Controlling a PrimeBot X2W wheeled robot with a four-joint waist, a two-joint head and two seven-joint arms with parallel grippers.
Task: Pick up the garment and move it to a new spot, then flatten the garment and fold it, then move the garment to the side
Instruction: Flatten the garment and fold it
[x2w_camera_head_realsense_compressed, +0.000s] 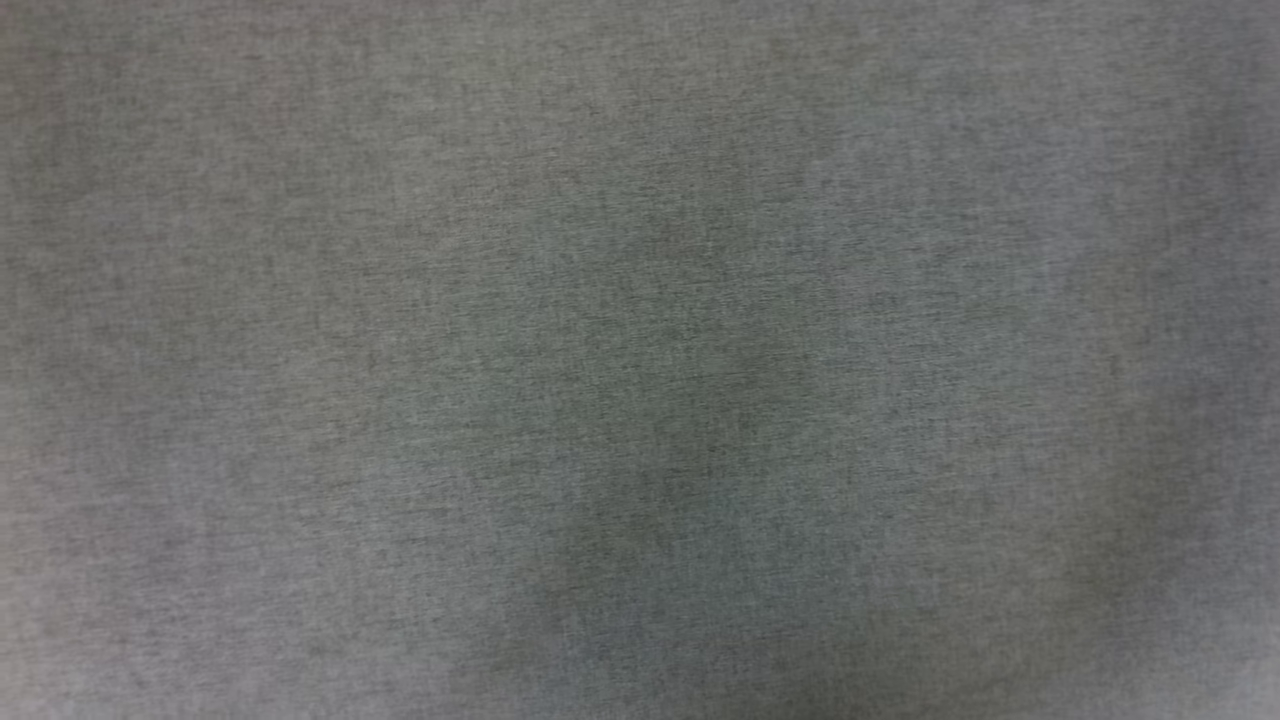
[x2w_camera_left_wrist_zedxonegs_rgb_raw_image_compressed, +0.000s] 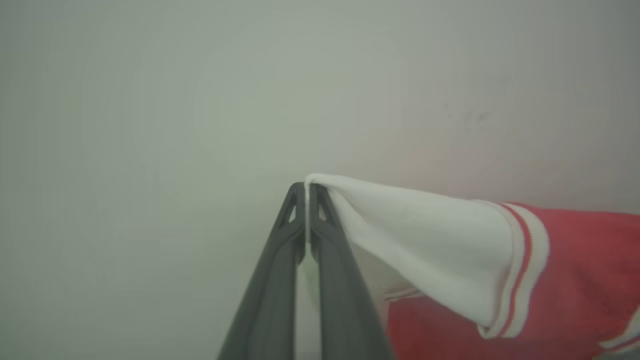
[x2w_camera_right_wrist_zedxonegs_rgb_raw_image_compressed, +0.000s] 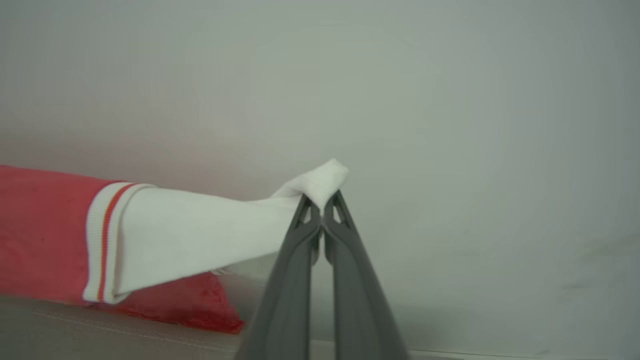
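In the left wrist view my left gripper (x2w_camera_left_wrist_zedxonegs_rgb_raw_image_compressed: 306, 188) is shut on the tip of a white sleeve of the garment (x2w_camera_left_wrist_zedxonegs_rgb_raw_image_compressed: 575, 270), a red jersey with red-white striped trim. The sleeve stretches away to the right from the fingertips. In the right wrist view my right gripper (x2w_camera_right_wrist_zedxonegs_rgb_raw_image_compressed: 321, 200) is shut on the other white sleeve of the garment (x2w_camera_right_wrist_zedxonegs_rgb_raw_image_compressed: 45, 235), which runs off to the left. A bit of white cloth pokes out above the fingertips. The jersey's print is hidden.
The head view looks straight down on a grey woven surface (x2w_camera_head_realsense_compressed: 640, 360) with soft shadows. Behind both grippers in the wrist views is a plain pale background (x2w_camera_left_wrist_zedxonegs_rgb_raw_image_compressed: 150, 125). A pale edge (x2w_camera_right_wrist_zedxonegs_rgb_raw_image_compressed: 125, 330) runs under the garment at the lower left of the right wrist view.
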